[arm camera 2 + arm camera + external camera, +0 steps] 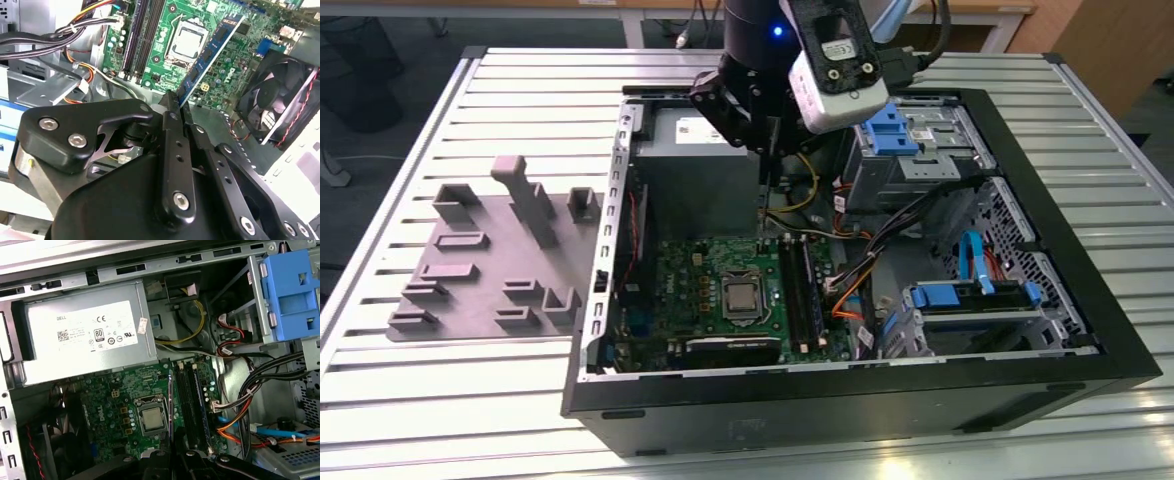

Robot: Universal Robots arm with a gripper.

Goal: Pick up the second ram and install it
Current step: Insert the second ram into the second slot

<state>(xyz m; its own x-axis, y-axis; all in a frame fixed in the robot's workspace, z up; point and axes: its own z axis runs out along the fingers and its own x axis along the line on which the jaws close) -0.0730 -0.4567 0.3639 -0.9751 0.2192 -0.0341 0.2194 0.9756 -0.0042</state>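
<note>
My gripper point(767, 148) hangs inside the open computer case point(1067, 330), above the green motherboard point(700, 275), and is shut on the second ram. In the exterior view the second ram point(765, 195) is a thin stick pointing down from the fingers, its lower end just above the board. In the second wrist view the ram point(210, 52) is a long bluish board with black chips sticking out past the gripper point(173, 100). In the first wrist view its thin edge point(171, 405) lies between the silver processor point(151, 420) and the dark memory slots point(192, 405).
A grey fixture plate point(480, 270) with upright blocks lies on the table at the exterior view's left. Inside the case are the power supply point(85, 335), a black fan point(280, 100), blue drive caddies point(292, 295) and bundles of cables point(907, 215) beside the slots.
</note>
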